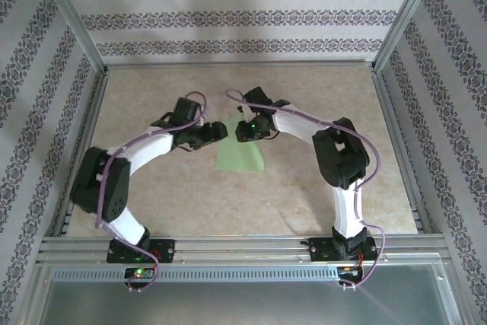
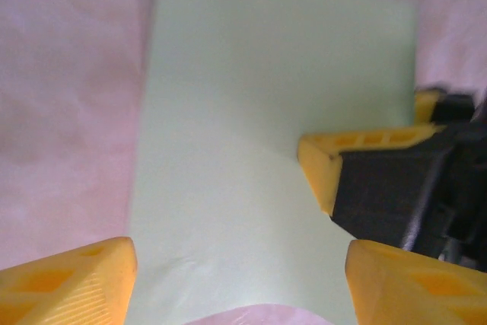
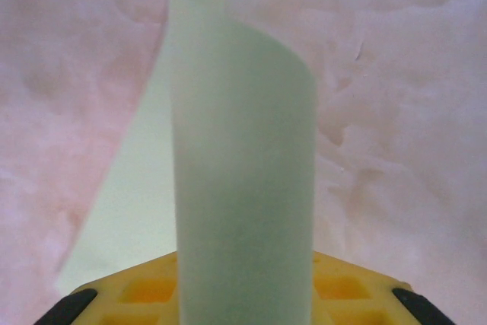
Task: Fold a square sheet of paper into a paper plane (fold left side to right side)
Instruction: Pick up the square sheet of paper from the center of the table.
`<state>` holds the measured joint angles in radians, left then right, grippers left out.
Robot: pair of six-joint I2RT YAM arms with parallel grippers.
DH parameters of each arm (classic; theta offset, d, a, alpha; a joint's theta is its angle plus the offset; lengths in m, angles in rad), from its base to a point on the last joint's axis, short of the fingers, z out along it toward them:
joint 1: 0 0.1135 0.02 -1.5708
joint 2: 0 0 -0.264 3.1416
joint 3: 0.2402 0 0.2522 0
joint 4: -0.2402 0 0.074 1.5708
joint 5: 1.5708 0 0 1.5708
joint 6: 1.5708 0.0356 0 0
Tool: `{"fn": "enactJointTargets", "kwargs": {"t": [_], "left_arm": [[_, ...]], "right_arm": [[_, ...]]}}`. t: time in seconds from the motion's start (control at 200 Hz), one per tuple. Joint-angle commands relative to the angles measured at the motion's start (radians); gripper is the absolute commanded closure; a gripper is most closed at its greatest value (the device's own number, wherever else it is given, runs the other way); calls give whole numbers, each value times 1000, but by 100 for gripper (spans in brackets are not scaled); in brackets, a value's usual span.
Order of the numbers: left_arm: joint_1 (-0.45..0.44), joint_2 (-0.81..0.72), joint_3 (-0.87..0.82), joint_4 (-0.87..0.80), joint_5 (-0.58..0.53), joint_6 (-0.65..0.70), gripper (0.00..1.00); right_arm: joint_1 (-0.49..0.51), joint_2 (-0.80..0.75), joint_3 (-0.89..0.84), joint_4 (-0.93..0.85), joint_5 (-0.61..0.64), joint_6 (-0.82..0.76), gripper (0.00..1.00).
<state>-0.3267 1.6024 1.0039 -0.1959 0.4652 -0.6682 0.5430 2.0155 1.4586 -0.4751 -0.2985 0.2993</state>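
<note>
- A light green sheet of paper point(image 1: 242, 159) is seen about the middle of the worktop point(image 1: 304, 203), well apart from every edge.
- Most of the sheet is laid flat on the worktop; its far part is hidden under the two hands in the top view.
- The left hand point(image 1: 215, 133) is held over the sheet's left far part, reaching in from the left edge side.
- In the left wrist view the left hand point(image 2: 242, 256) is shown with its yellow fingers point(image 2: 72, 283) spread wide apart, the sheet point(image 2: 251, 112) lying between and beyond them; nothing is gripped by it.
- The right hand point(image 1: 245, 129) is placed at the sheet's far right part, just beside the left hand.
- In the left wrist view the right hand point(image 2: 373, 188) is seen resting on the sheet's right edge.
- In the right wrist view a strip of the sheet point(image 3: 243, 173) is curled upward from the right hand point(image 3: 243, 298), whose fingers point(image 3: 346, 291) are partly open around the sheet's edge.
- The rest of the sheet is seen lying flat on the worktop behind the raised curl.
</note>
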Motion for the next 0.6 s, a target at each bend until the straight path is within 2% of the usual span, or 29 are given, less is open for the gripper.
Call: {"fn": "enactJointTargets", "kwargs": {"t": [0.0, 0.145, 0.305, 0.425, 0.595], "left_arm": [[98, -121, -50, 50, 46, 32, 23], [214, -266, -106, 100, 178, 44, 17], [261, -373, -121, 192, 362, 38, 14], [261, -421, -143, 434, 527, -55, 14], [245, -409, -120, 684, 671, -203, 12]], "right_arm": [[-39, -103, -48, 58, -133, 46, 73], [-109, -233, -123, 95, -280, 81, 74], [-183, -399, -179, 113, -462, 89, 74], [-233, -524, -195, 128, -625, 112, 74], [-255, -658, -163, 152, -781, 179, 75]]}}
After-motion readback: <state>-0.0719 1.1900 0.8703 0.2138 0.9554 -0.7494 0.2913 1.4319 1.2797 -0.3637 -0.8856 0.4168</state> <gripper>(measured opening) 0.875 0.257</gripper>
